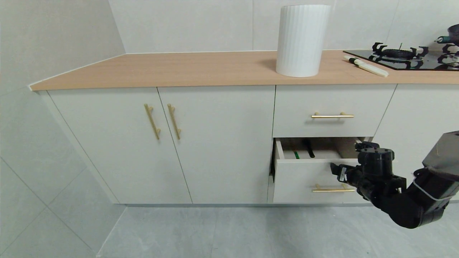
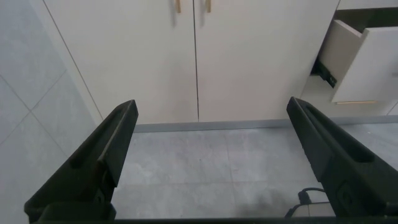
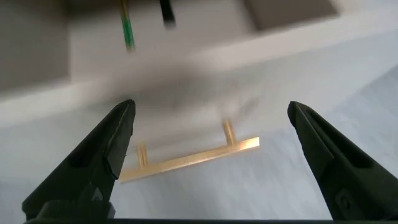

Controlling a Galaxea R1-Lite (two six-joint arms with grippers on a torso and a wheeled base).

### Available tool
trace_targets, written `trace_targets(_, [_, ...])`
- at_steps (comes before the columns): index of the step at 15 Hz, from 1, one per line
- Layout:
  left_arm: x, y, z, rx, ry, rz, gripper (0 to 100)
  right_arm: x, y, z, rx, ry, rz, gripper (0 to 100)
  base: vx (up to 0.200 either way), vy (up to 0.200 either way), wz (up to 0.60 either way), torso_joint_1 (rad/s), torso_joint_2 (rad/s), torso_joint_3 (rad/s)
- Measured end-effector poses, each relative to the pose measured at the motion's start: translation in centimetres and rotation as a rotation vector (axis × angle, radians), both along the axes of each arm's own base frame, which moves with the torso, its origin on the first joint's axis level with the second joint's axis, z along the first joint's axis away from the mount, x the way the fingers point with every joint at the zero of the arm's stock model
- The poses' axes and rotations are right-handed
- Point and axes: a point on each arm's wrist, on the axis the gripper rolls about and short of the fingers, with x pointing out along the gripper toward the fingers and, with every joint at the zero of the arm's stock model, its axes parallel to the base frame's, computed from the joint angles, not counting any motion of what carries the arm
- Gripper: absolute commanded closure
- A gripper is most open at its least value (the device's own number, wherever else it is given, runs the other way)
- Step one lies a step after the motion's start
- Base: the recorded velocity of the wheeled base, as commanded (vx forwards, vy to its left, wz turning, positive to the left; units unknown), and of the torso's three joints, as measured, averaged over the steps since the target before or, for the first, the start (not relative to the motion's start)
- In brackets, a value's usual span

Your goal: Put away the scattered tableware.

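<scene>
Facing the part-open lower drawer [image 1: 304, 179], the right gripper [image 3: 208, 112] has its jaws spread near the brass handle [image 3: 189, 158] — apparently placed to work that drawer.

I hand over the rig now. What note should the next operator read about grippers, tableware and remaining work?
Left gripper: open, empty, above the floor before the cabinet doors.
Right gripper: open, empty, in front of the open lower drawer, near its handle.
Done: a green-handled utensil and a black-handled utensil lie in the drawer.
Left: probably just push the drawer closed; a white utensil stays on the counter beside the stove.
</scene>
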Motion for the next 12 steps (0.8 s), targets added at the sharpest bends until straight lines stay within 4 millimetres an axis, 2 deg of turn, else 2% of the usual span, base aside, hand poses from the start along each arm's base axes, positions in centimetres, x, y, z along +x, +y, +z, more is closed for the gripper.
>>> trace_targets(5, [0.0,0.0,0.0,0.0,0.0,0.0,0,2.6,0.0,-2.1,0.007,-0.04,-0.015,0,0.0,0.0,0.0,0.0,0.0,0.0])
trace_targets(12, [0.0,0.0,0.0,0.0,0.0,0.0,0,5.7,0.1,-2.6,0.041,-0.135,-0.027,0,0.0,0.0,0.0,0.0,0.0,0.0])
